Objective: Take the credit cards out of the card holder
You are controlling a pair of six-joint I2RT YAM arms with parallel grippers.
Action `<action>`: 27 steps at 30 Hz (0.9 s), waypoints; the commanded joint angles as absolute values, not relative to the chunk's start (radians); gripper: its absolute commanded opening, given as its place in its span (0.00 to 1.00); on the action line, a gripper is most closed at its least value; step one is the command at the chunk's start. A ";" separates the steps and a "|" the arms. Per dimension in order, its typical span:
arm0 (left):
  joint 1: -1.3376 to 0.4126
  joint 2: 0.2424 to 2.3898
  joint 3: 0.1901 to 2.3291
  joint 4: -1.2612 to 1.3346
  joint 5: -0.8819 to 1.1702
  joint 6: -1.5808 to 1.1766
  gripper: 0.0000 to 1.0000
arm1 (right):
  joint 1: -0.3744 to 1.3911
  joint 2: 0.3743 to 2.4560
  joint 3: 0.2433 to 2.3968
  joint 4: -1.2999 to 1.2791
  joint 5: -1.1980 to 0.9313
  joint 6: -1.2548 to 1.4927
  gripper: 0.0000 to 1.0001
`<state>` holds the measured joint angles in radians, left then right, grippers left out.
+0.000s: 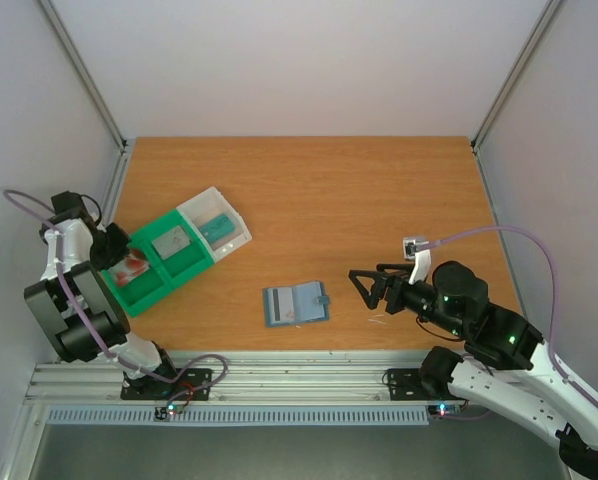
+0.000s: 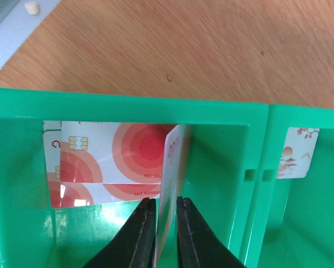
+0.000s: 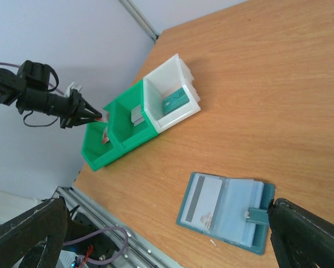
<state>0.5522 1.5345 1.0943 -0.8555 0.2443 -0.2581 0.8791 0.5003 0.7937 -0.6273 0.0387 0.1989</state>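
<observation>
Left jaws pinch a card (image 2: 175, 162) in the green tray (image 2: 128, 106) holding red-ringed cards (image 2: 111, 151); right jaws spread.

Robot lab test cell: plain white enclosure walls (image 1: 299, 60), aluminium frame rails (image 1: 279, 378), wooden tabletop (image 1: 379, 190).

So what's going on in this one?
The left gripper is pinching a whitish card on edge inside the end compartment of the green bin, above red-ringed cards lying flat there. The card holder lies open on the table with a grey-striped card in one leaf. The right gripper hovers open beside it, touching nothing.
</observation>
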 commanded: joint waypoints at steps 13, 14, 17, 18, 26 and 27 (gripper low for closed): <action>0.526 1.516 1.155 -0.865 0.121 -0.306 0.33 | 0.881 0.472 0.790 -0.660 0.065 0.191 0.99; 0.525 1.508 1.154 -0.863 0.117 -0.311 0.36 | 0.879 0.475 0.789 -0.658 0.063 0.191 0.99; 0.523 1.473 1.152 -0.863 0.114 -0.326 0.41 | 0.879 0.482 0.786 -0.652 0.050 0.193 0.98; 0.522 1.464 1.156 -0.866 0.109 -0.328 0.44 | 0.880 0.483 0.787 -0.653 0.045 0.193 0.98; 0.522 1.382 1.193 -0.903 0.110 -0.368 0.52 | 0.880 0.484 0.780 -0.667 0.038 0.210 0.98; 0.521 1.372 1.189 -0.901 0.127 -0.379 0.51 | 0.880 0.486 0.778 -0.664 0.036 0.215 0.98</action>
<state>0.5262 1.4307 1.1679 -0.8921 0.1059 -0.3424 0.8791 0.4805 0.7933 -0.6479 0.0463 0.2008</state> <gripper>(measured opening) 0.520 0.985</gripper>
